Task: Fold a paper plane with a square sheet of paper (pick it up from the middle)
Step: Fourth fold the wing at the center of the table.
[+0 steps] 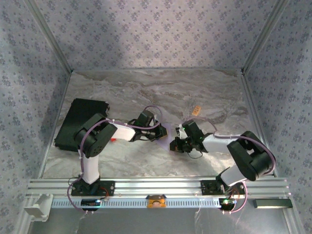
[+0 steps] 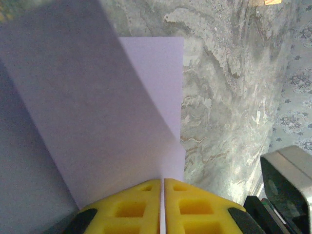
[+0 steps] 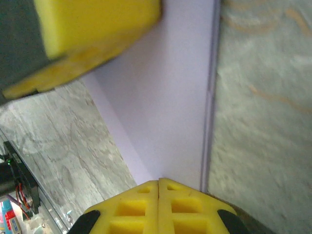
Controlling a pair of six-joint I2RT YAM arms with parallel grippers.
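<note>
The pale lavender sheet of paper (image 1: 165, 132) lies partly folded at the table's middle, between my two grippers. My left gripper (image 2: 162, 181) is shut on an edge of it, and a thin strip of paper shows between the yellow fingers. From there a broad flap (image 2: 87, 117) rises over the flat layer (image 2: 161, 83). My right gripper (image 3: 158, 181) is shut with no gap, its tips against the sheet (image 3: 165, 97) beside a doubled edge (image 3: 210, 97). No paper shows between them. A left finger (image 3: 97, 29) hangs over the sheet's far side.
A black rectangular pad (image 1: 80, 122) lies at the left. A small red object (image 1: 113, 140) sits near the left arm. A small tan block (image 1: 196, 109) lies behind the grippers. Marbled tabletop (image 1: 146, 87) stretches to the back wall. The right arm's grey body (image 2: 287, 180) is close by.
</note>
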